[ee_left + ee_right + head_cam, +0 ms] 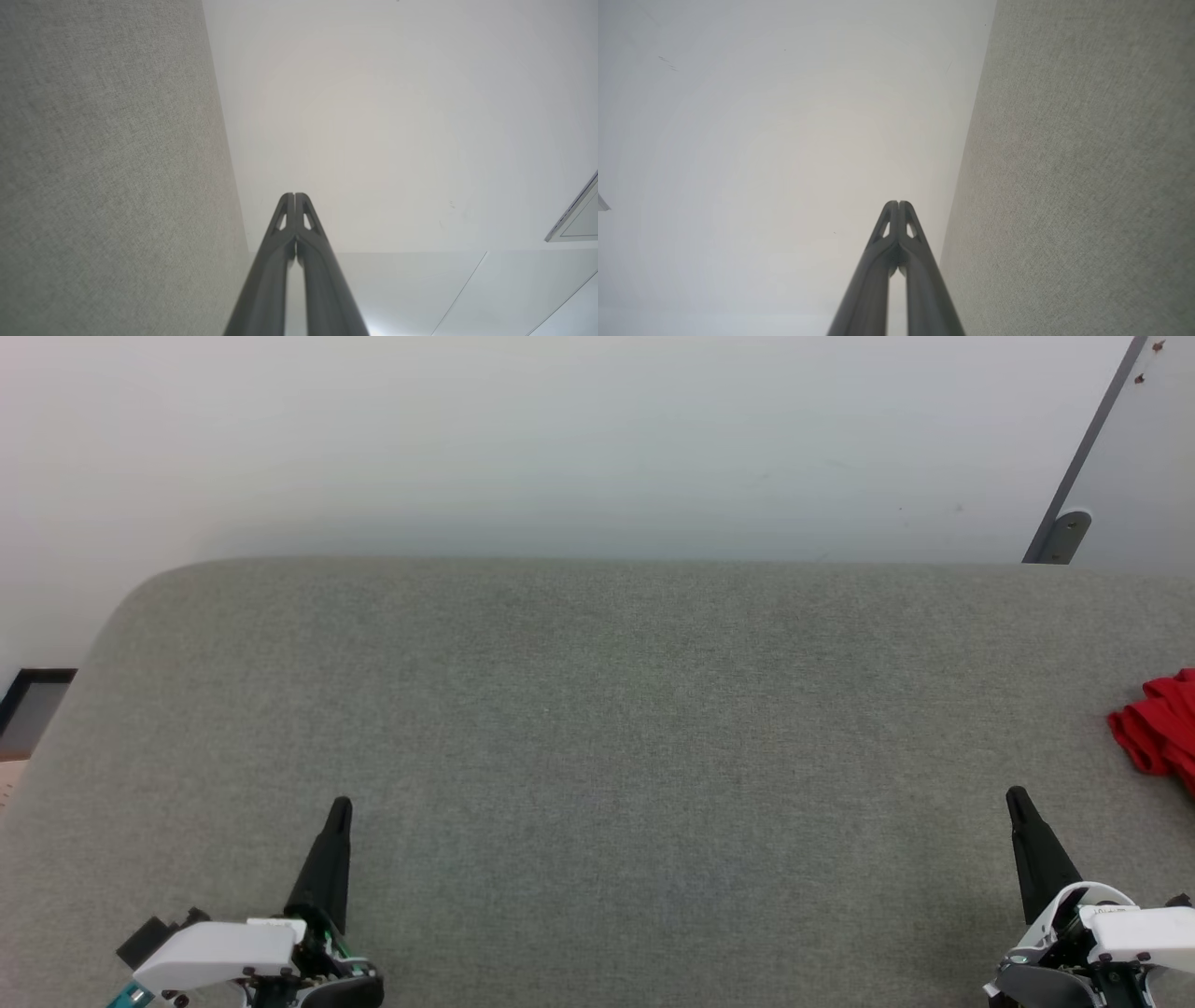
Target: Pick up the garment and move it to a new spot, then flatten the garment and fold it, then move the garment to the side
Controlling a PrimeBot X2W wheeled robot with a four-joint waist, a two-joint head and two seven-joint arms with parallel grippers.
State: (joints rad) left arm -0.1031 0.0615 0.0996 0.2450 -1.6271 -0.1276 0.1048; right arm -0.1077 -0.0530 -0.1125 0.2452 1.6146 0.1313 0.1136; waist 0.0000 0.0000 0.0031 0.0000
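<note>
The crumpled red cloth garment [1160,728] lies at the right edge of the grey felt-covered surface [597,709]. Over its near edge, the left gripper [341,805] and right gripper [1017,796] are pinched closed and empty. A sideways reach with closed fingers could push the garment off.

We look down from the head onto the grey fabric surface [597,756], and skim it closely along the left gripper [295,196] and right gripper [899,203], facing the pale wall [397,116].

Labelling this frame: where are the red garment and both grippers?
red garment [1160,733], head view, bunched cloth at right edge.
left gripper [341,805], head view, shut fingertips.
right gripper [1016,795], head view, shut fingertips.
</note>
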